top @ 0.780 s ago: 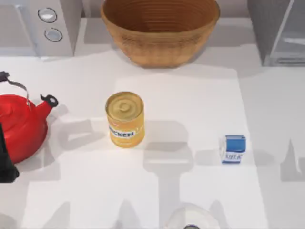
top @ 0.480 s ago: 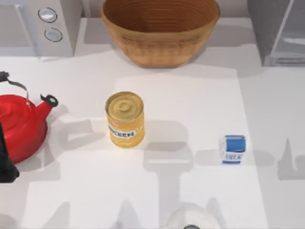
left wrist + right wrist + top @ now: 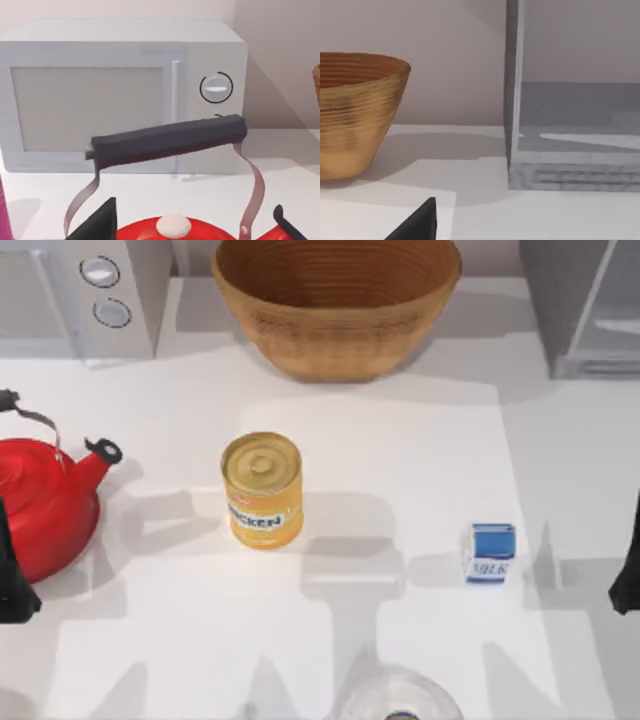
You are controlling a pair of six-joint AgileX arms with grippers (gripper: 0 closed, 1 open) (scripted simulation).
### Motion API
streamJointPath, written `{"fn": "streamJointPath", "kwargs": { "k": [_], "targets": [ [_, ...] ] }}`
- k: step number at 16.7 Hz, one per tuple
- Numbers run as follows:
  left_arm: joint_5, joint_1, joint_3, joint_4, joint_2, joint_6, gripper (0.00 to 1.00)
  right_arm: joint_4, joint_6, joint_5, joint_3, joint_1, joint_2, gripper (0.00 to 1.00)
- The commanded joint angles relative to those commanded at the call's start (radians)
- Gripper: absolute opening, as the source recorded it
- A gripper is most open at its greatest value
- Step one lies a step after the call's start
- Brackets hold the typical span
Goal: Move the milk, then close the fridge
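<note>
The milk (image 3: 489, 552), a small white carton with a blue top, stands upright at the table's right. The fridge (image 3: 585, 305) is at the back right corner; the right wrist view looks into its grey inside (image 3: 580, 125) past the pale front edge of its left side wall. My right gripper (image 3: 628, 582) is a dark shape at the right edge, a short way right of the milk and apart from it. My left gripper (image 3: 10, 575) sits at the left edge, against the red kettle (image 3: 40, 502).
A yellow can (image 3: 262, 490) stands mid-table. A large woven bowl (image 3: 335, 300) sits at the back centre, a grey appliance with two round knobs (image 3: 85, 295) at the back left. A glassy round object (image 3: 400, 702) lies at the front edge.
My right arm has come into the top view at the right edge, and its shadow has slid left toward the milk. The milk, the can and the left arm have stayed put.
</note>
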Motion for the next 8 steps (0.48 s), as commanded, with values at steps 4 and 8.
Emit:
{"fn": "streamJointPath", "kwargs": {
  "k": [4, 8],
  "targets": [
    [0.000, 0.000, 0.000, 0.000, 0.000, 0.000, 1.00, 0.178, 0.006, 0.237, 0.009, 0.226, 0.177, 1.00],
    [0.000, 0.000, 0.000, 0.000, 0.000, 0.000, 1.00, 0.276, 0.006, 0.351, 0.012, 0.329, 0.286, 1.00]
  ]
}}
